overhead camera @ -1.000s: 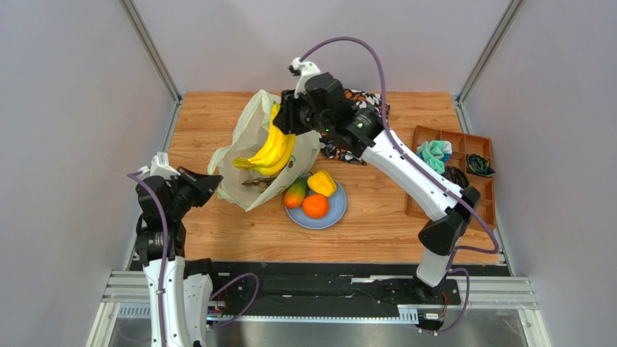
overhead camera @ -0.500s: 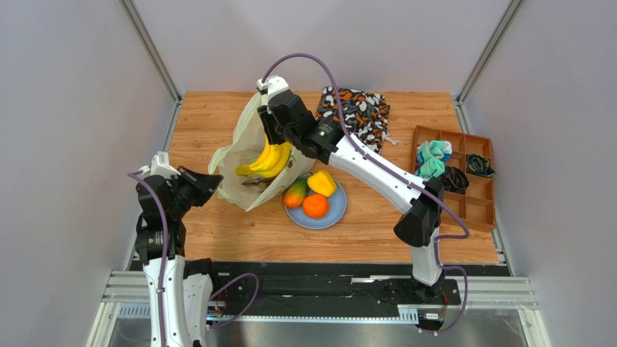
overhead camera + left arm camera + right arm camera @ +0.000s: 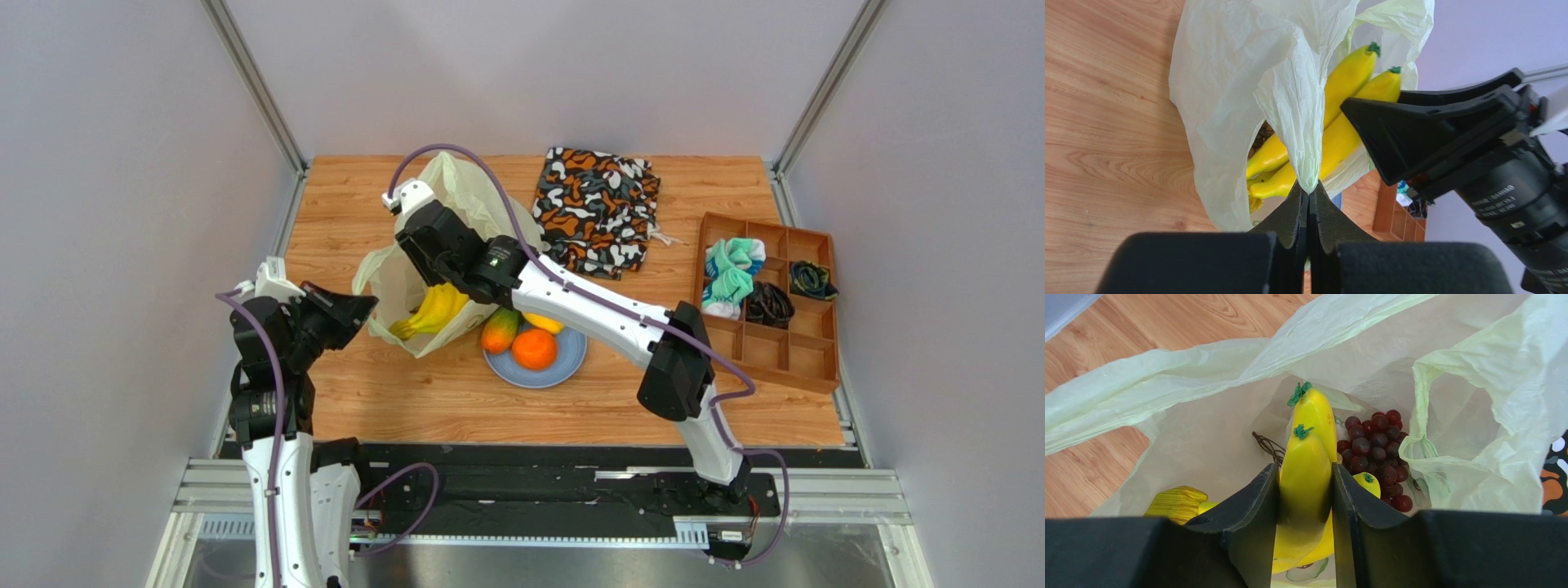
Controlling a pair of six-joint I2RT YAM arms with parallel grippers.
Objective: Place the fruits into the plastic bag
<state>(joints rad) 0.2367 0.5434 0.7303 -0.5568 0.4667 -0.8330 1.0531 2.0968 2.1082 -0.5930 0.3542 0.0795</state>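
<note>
The pale yellow-green plastic bag (image 3: 395,267) lies open at the table's left middle. My left gripper (image 3: 363,306) is shut on its near rim (image 3: 1306,165) and holds it up. My right gripper (image 3: 432,272) is shut on the yellow bananas (image 3: 429,314) and holds them inside the bag's mouth; they show between its jaws in the right wrist view (image 3: 1308,459). Dark purple grapes (image 3: 1376,450) lie on the bag's floor. A red-green mango (image 3: 499,330), an orange (image 3: 534,349) and a small yellow fruit (image 3: 548,324) sit on the blue plate (image 3: 558,368).
An orange-black-white patterned cloth bag (image 3: 595,208) lies at the back. A brown divided tray (image 3: 785,349) with small cloth items stands at the right. My right arm stretches across above the plate.
My right gripper has moved left and down with the bananas, from above the bag into its mouth. The left gripper has kept its hold on the bag's rim.
</note>
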